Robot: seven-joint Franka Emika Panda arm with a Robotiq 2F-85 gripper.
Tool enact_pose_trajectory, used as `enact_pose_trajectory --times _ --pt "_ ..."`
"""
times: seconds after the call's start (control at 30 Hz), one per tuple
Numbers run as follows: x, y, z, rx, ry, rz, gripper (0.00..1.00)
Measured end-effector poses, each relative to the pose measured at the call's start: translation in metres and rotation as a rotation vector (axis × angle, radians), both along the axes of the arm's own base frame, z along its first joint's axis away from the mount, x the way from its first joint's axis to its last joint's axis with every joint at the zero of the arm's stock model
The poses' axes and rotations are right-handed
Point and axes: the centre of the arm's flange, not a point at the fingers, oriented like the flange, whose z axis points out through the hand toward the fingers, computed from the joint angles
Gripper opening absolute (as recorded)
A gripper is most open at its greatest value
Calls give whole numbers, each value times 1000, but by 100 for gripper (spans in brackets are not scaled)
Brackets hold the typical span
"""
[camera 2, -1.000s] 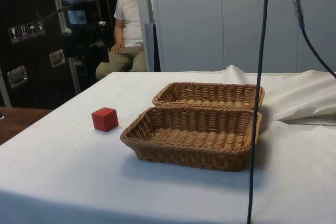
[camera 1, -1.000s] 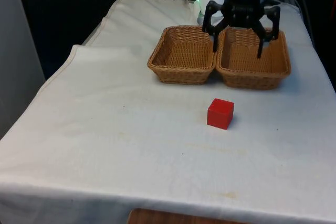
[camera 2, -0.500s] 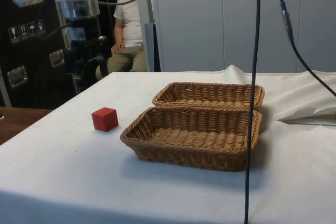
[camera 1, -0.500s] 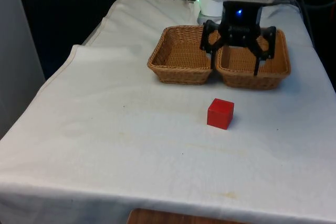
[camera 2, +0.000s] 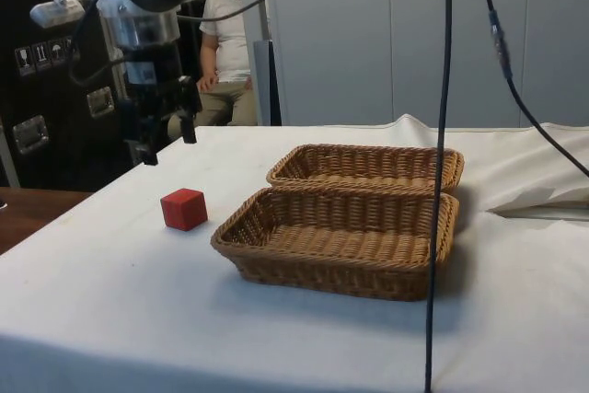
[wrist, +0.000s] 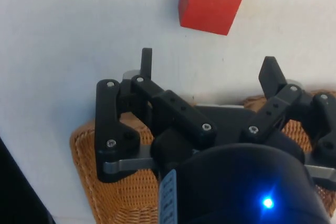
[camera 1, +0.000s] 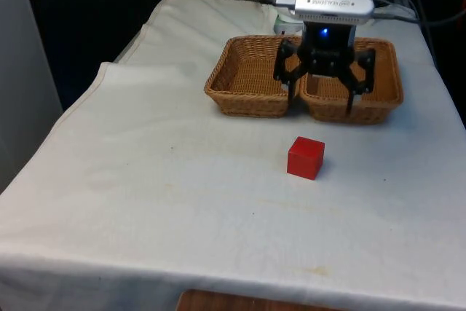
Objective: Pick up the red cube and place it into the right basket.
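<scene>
The side view shows a person in a white shirt [camera 2: 224, 39] sitting behind the counter, and it shows air between the black two-finger gripper [camera 2: 168, 143] and the cloth. The front view shows how the two brown woven baskets sit side by side, touching: the left woven basket [camera 1: 234, 96] and the right woven basket [camera 1: 386, 100].

The small red cube [camera 1: 305, 157] sits alone on the white cloth counter [camera 1: 145, 180], at about 6 o'clock from the baskets in the front view. White cloth lies open all around it. The counter's near edge is well apart from the cube.

The fingers [wrist: 146, 64] are spread wide open and hold nothing. In the front view the gripper [camera 1: 320, 103] hangs over the near rims where the two baskets meet. In the wrist view the cube [wrist: 211, 2] lies past the fingertips, not between them. It is at about 12 o'clock from the gripper [wrist: 209, 71] and does not touch it.
</scene>
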Motion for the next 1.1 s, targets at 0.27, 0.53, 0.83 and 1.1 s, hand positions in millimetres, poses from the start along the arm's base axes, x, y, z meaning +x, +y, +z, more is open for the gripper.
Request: enact_pose_trajectory --times 0.27,0.53,0.83,1.1 --pt "1 -1 -17 -2 5 -5 100" --pt "1 -1 -37 -4 13 -11 100" --pt "3 -2 -57 -2 17 -21 100" --pt "4 -17 -70 10 25 -25 100"
